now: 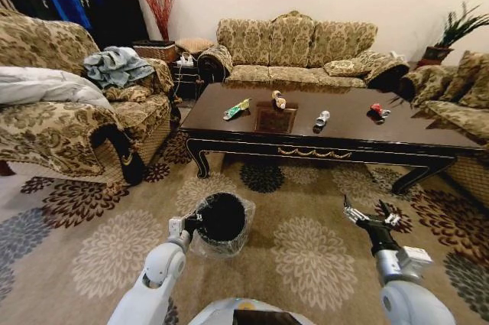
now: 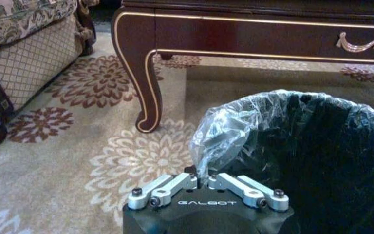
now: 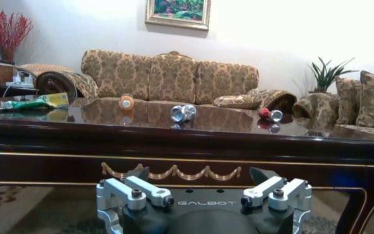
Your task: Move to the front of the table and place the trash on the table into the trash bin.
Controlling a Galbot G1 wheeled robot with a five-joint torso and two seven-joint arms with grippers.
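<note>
The left gripper (image 2: 203, 183) is clenched on the rim of the black trash bin (image 1: 221, 218), pinching its plastic liner, on the carpet before the coffee table (image 1: 336, 138). The right gripper (image 1: 372, 216) hangs released, fingers spread, short of the table edge. Beyond it lie the green-yellow wrapper (image 1: 236, 109), tan bottle (image 1: 279, 99), silver can (image 1: 322, 118) and red can (image 1: 379, 111).

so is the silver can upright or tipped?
Tipped. The silver can lies on its side on the table, its round end facing the right tool.
</note>
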